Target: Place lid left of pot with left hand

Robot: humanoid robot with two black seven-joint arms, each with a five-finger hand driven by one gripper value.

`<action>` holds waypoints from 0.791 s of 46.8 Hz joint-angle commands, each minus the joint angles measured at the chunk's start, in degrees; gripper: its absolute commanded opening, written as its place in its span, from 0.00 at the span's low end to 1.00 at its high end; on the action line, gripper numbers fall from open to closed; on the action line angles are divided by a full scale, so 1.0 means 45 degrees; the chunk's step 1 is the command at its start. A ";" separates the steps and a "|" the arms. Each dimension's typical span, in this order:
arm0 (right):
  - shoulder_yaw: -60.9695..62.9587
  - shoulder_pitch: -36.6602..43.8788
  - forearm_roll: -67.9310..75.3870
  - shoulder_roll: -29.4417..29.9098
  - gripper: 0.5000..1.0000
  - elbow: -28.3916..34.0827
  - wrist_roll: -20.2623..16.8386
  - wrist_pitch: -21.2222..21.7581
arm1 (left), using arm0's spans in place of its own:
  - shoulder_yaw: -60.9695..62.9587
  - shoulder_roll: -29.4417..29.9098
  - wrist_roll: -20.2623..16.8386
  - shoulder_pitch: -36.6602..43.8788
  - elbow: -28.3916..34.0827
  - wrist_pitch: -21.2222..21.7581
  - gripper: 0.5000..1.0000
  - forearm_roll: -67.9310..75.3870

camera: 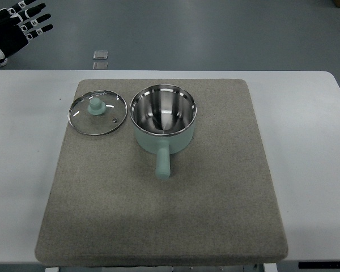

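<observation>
On the mat (158, 215), the lid (97, 115) lies left of the pot (162, 120), as asked; the left hand (20, 25) hovers spread, empty.

Lid (97, 114): round glass disc with a metal rim, pale green knob at centre, small vent hole near its right edge. Lies flat, knob up, on the grey mat (158, 226), in the mat's upper-left area. Sits just left of the pot, rims near each other but apart.

Pot (162, 119): pale mint-green body, shiny steel inside, uncovered and empty. Stands upright on the mat, upper-middle. One stubby green handle (162, 161) sticks straight out toward the bottom of the picture.

Nothing is touching either item; both rest on the mat, the lid's rim reaching slightly over its left edge.
</observation>
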 commanded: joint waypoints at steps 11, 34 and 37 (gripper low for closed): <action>-0.0067 -0.0005 -0.0048 0.0000 0.85 0.0356 0.0000 0.0036 | -0.0001 -0.0003 0.0000 0.0176 -0.0020 0.0002 0.99 0.0021; 0.0011 -0.0004 0.0069 0.0000 0.85 0.0609 -0.0019 0.0231 | -0.0001 -0.0022 0.0000 0.0254 -0.0039 0.0002 0.99 0.0021; 0.0011 -0.0004 0.0069 0.0000 0.85 0.0590 -0.0019 0.0192 | -0.0001 -0.0022 0.0000 0.0254 -0.0020 0.0002 0.99 0.0021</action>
